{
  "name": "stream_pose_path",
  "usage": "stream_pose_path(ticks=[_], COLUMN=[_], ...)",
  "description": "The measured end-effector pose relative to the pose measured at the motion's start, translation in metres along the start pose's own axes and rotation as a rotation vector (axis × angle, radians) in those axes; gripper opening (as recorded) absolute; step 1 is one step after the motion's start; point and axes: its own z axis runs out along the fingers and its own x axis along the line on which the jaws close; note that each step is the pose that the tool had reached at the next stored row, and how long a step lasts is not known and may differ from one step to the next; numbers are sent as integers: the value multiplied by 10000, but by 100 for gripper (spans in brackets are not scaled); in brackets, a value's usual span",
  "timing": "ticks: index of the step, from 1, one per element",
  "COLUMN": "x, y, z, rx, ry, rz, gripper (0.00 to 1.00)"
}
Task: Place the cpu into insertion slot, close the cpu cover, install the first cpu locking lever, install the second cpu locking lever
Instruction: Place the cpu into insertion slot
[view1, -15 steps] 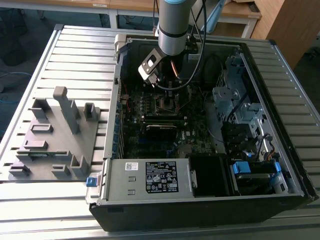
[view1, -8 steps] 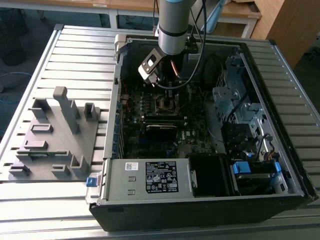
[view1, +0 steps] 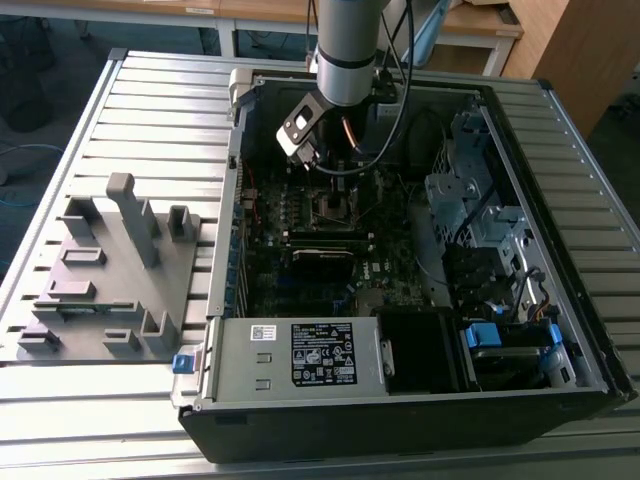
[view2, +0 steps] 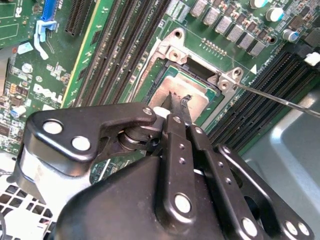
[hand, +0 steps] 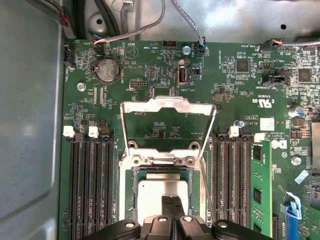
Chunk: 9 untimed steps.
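While my arm reached down into the open computer case (view1: 400, 432), my gripper (hand: 172, 202) sat directly over the insertion slot (hand: 126, 194). Its two dark fingers were pressed together, with nothing visible between them. In both wrist views the tips were above the middle of the cpu (hand: 152, 192), touching its silvery lid or just clear of it; I could not tell which.

I judged the first step done. The cpu lay flat inside the insertion slot, a pale metal square framed by the slot's silvery rim and not tilted. Its edges ran parallel to the rim and to the long black memory slots (hand: 92, 185) flanking the insertion slot on two sides.

The rest looked undone. The cpu cover (hand: 145, 106), a thin silvery frame with a large square window, was swung open on its hinge at one edge of the insertion slot. Its free edge pointed away from the slot, toward the side of the green circuit board (hand: 235, 80) that carried the round coin battery (hand: 106, 70). Bare board showed through the window rather than the cpu. The hinge line ran across the direction of the memory slots.

In the second wrist view a thin metal rod (view2: 280, 100) ran out from a corner of the insertion slot, beside the rim and not over the cover. I took it for a locking lever, not yet latched.
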Motion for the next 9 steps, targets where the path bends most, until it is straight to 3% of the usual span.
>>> stream_pose_path(ticks=[9], x=[5], y=[1], z=[-24], rx=[1], ry=[0], rz=[-1], gripper=[10])
